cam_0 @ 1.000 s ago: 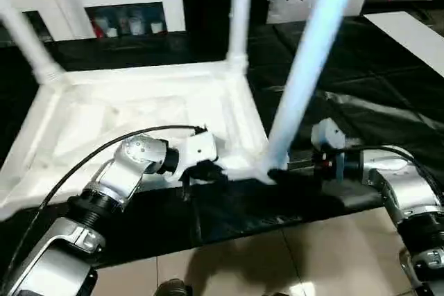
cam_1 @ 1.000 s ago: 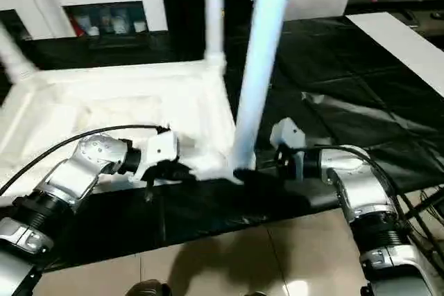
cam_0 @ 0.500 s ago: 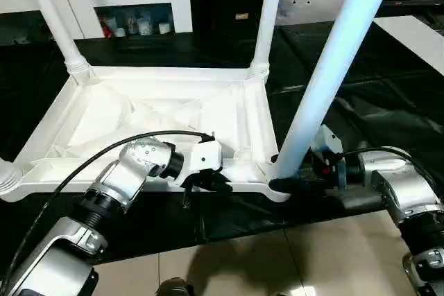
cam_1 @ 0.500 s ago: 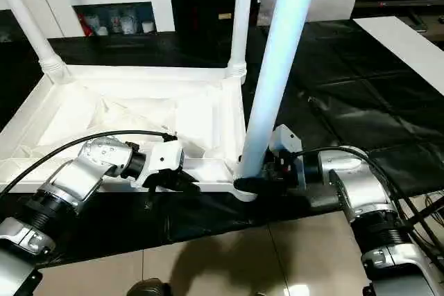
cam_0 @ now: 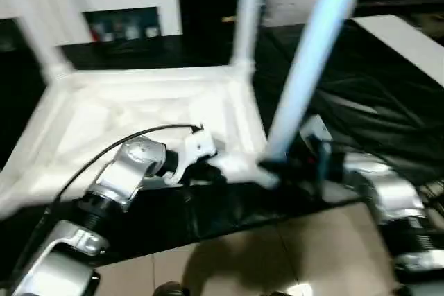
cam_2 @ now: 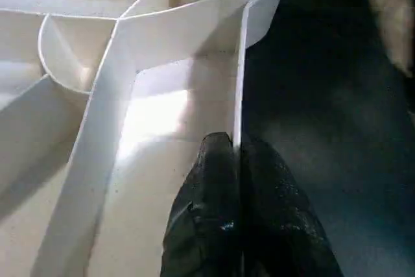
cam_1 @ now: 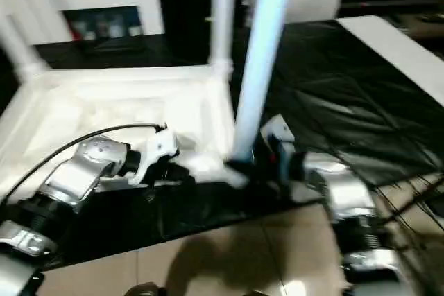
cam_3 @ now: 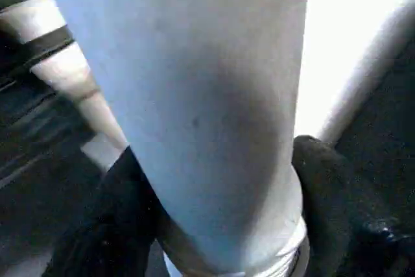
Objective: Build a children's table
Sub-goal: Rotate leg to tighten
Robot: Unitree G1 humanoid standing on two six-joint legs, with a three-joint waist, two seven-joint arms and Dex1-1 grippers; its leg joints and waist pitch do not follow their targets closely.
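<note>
The children's table lies upside down on the black-covered surface (cam_0: 388, 95), its white tabletop (cam_0: 125, 112) showing the ribbed underside, with legs rising from the corner sockets. The tabletop is judged to be light, stiff moulded plastic, smooth and somewhat slippery, best taken at its thin rim wall; the tube legs are judged hollow and light, best held low, just above the socket, where leverage is least. The left gripper (cam_2: 235, 144) is seen pinched tight on the near rim wall, its fingers (cam_2: 214, 180) on either side. The right gripper (cam_3: 214, 180) is wrapped around the base of the near-right leg (cam_0: 305, 67), fingers touching both sides. Compared with a second ago, the right fingers have been drawn in onto the leg, which still leans slightly; the left pinch is unchanged.
</note>
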